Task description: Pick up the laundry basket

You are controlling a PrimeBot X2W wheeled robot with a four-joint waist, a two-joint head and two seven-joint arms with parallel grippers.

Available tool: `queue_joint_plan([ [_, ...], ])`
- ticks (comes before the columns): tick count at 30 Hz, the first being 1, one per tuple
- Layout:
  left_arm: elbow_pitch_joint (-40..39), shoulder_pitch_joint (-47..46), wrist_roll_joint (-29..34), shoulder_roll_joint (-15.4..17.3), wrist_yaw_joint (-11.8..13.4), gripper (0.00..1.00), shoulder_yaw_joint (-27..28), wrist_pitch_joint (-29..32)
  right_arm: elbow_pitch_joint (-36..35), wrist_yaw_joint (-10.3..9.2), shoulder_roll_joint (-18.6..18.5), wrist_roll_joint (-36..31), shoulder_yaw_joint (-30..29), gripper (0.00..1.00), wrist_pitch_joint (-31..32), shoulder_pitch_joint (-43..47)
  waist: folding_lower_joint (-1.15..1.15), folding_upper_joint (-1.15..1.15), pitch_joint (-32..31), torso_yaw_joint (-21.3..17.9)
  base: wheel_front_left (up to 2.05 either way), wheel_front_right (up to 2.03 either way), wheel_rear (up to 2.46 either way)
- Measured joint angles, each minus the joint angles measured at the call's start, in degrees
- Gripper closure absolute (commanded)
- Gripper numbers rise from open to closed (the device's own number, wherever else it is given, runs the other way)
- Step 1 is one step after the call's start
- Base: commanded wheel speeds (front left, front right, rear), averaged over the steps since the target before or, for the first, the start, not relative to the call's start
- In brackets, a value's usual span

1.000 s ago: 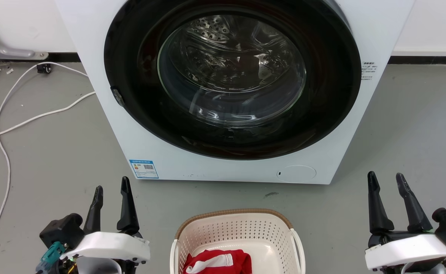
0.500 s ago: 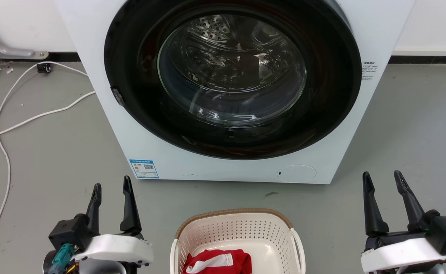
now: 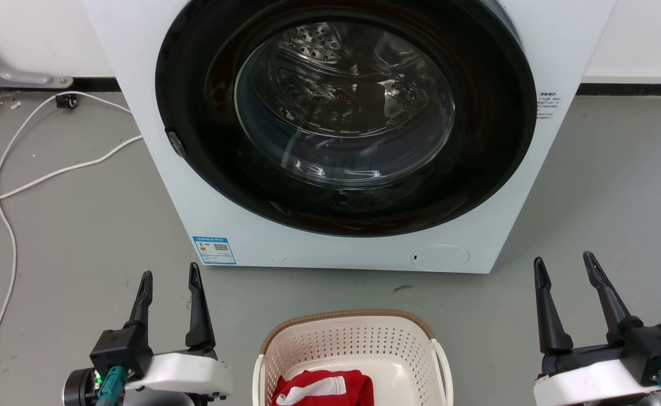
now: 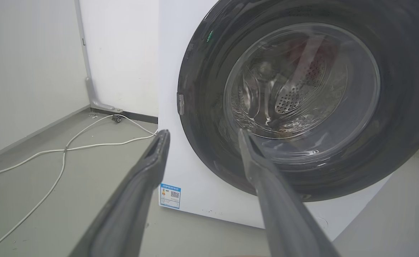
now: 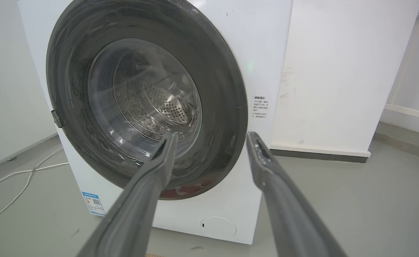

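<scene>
The laundry basket (image 3: pixel 353 338), cream-white with perforated walls and a brown woven rim, sits on the floor at the bottom middle of the head view. A red and white garment (image 3: pixel 323 388) lies inside it. My left gripper (image 3: pixel 171 273) stands open to the basket's left, apart from it, fingers pointing up. Well to the basket's right, my right gripper (image 3: pixel 564 261) is open too and holds nothing. In the wrist views each gripper (image 4: pixel 202 132) (image 5: pixel 212 135) points at the washing machine with empty space between its fingers.
A white front-loading washing machine (image 3: pixel 358 251) with a shut round glass door (image 3: pixel 344 104) stands just beyond the basket. White cables (image 3: pixel 12 186) trail over the grey floor at the left. A white wall runs behind.
My left gripper has shifted right toward the basket and turned its wrist. The right gripper has moved slightly left and lower in view. The basket has not moved.
</scene>
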Motion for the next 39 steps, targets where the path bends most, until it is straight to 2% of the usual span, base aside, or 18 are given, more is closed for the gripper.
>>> queue_joint_plan([
  [16, -0.6, 0.6, 6.9, 0.0, 0.8, 0.0, -0.4, -1.6, -0.8, 0.0, 0.0, -5.4, -0.1, 0.0, -1.7, 1.0, 0.0, 0.0, -0.1, 0.0, 0.0, 0.0, 0.0],
  [39, -0.1, 0.9, 7.2, 0.0, 1.1, 0.0, -0.3, -1.7, -0.4, 0.0, 0.0, -4.4, -0.4, 0.0, -1.8, 1.1, 0.0, 0.0, 0.0, 0.0, 0.0, 0.0, 0.0],
])
